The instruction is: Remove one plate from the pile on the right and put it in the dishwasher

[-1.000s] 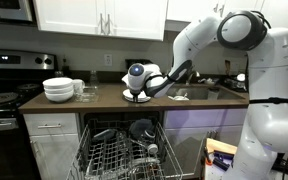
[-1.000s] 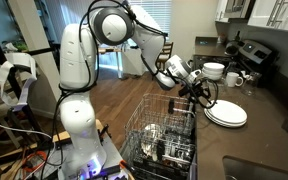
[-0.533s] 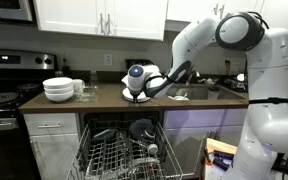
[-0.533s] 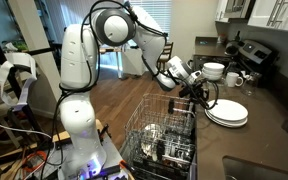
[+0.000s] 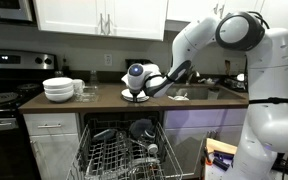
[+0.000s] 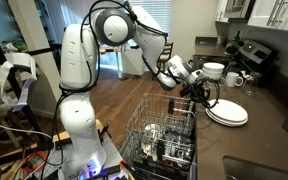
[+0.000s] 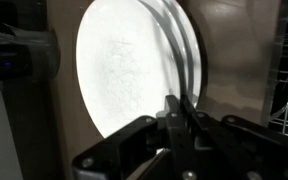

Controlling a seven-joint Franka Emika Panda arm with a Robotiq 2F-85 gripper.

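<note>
The pile [image 5: 137, 97] of flat white plates lies on the dark counter above the open dishwasher [image 5: 124, 150]. It also shows in an exterior view [image 6: 227, 115] and fills the wrist view [image 7: 124, 70]. My gripper [image 5: 140, 88] is down at the near edge of the pile [image 6: 202, 96]. In the wrist view its fingers [image 7: 180, 108] are closed together over the rim of the top plate [image 7: 134, 60]. The plate still lies on the pile. The dishwasher's wire rack [image 6: 164, 135] is pulled out and holds some dishes.
A stack of white bowls [image 5: 59, 90] and cups [image 5: 81, 87] stand on the counter beside the stove [image 5: 4, 100]. The bowls also show in an exterior view [image 6: 214, 70]. A sink [image 5: 199, 93] lies behind the arm. The open dishwasher door and rack stick out below the counter.
</note>
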